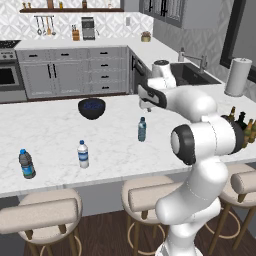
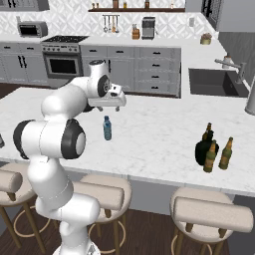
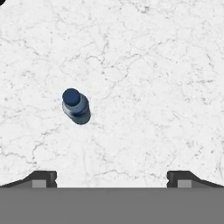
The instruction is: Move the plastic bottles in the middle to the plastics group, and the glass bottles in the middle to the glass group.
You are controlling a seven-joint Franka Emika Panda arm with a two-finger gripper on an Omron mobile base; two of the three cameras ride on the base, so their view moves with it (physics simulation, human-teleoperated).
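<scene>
The small grey-blue water bottle (image 1: pixel 142 129) stands upright near the middle of the white marble counter (image 1: pixel 60 130), blue cap on top, nothing touching it. From the hand view it sits below the gripper (image 3: pixel 111 177), off to the left of centre between the two finger tips (image 3: pixel 43 178), which are spread wide with only bare marble between them. The gripper hangs above the counter, just behind the bottle, and holds nothing.

Well off along the front edge stand the two plastic bottles: the pale one with the blue label (image 1: pixel 83 154) and, farther along, the darker one with the blue label (image 1: pixel 26 164). A dark bowl (image 1: pixel 92 108) sits behind the middle bottle, toward the back of the counter.

At the other end, the squat black bottle (image 2: pixel 203 149) stands close among slim brown long-necked bottles (image 2: pixel 226 154), one of them just in front of it (image 2: pixel 210 157). A white paper-towel roll (image 1: pixel 238 76) stands beyond them, by the sink (image 2: pixel 216 82).
</scene>
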